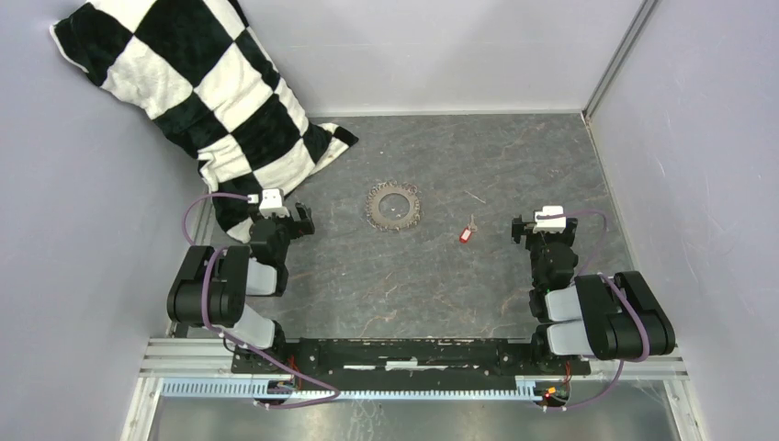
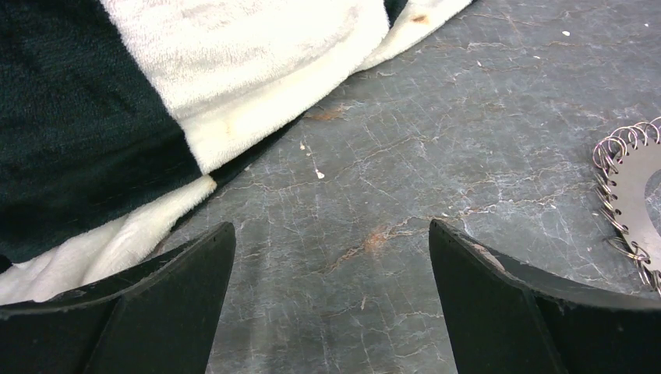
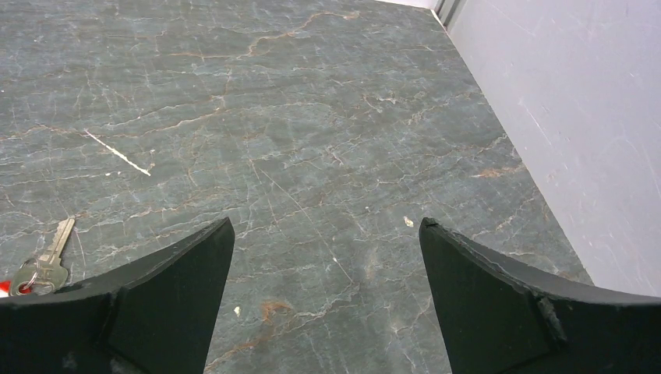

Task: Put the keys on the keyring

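Nothing is in hand yet. The left gripper hangs low over the grey, stone-patterned table with its jaws spread about as wide as they go and nothing between them; the right gripper mirrors it on the far side, just as wide and just as empty.

The keys, a small silvery key with a red tag, lie flat on the table between the two arms, nearer the right one. In the right wrist view they sit just outside the finger on the side toward the table's middle, not in the gap; that arm looks the natural one to fetch them, though it would have to swing inward first.

The keyring, a flat ring with a hollow centre and a fringe of small metal pieces, rests near the middle of the table, apart from the keys and closer to the left arm; the left wrist view catches only its edge at the far right. The layout suggests a split: the left arm steadies the ring, the right brings the key.

A black-and-white chequered blanket slumps in the back-left corner, its edge spilling onto the table just beyond the left gripper; I'd judge it a snag risk if that arm drifts outward.
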`<move>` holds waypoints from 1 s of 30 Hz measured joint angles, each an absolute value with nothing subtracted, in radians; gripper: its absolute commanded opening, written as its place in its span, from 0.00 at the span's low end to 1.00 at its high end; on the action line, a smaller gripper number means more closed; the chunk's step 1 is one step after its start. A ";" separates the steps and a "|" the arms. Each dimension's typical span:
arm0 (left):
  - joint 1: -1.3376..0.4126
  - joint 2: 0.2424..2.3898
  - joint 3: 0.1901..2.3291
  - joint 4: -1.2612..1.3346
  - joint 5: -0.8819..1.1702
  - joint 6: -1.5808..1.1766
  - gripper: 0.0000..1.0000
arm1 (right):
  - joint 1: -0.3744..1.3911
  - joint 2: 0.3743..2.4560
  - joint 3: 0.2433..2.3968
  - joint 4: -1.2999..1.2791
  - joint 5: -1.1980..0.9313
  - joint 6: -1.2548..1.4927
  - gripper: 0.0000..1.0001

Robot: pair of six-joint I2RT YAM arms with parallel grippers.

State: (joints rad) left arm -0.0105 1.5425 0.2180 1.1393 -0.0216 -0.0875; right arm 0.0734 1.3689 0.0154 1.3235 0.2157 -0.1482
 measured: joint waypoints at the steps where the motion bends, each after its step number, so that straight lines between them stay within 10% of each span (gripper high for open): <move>1: -0.010 1.542 0.218 1.139 -0.022 -0.088 1.00 | 0.073 1.369 0.015 1.324 0.216 -0.148 0.97; 16: -0.009 1.518 0.220 1.107 0.030 -0.068 1.00 | 0.075 1.311 0.047 1.158 0.327 -0.117 0.97; 30: -0.008 1.347 0.776 0.178 0.307 0.119 1.00 | 0.212 1.374 0.652 0.500 0.204 0.234 0.99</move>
State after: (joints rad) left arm -0.0078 1.3472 0.7761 0.1783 0.3073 0.1192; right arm 0.2119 1.3743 0.6521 0.4999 0.2039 0.2344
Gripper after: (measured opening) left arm 0.997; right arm 0.986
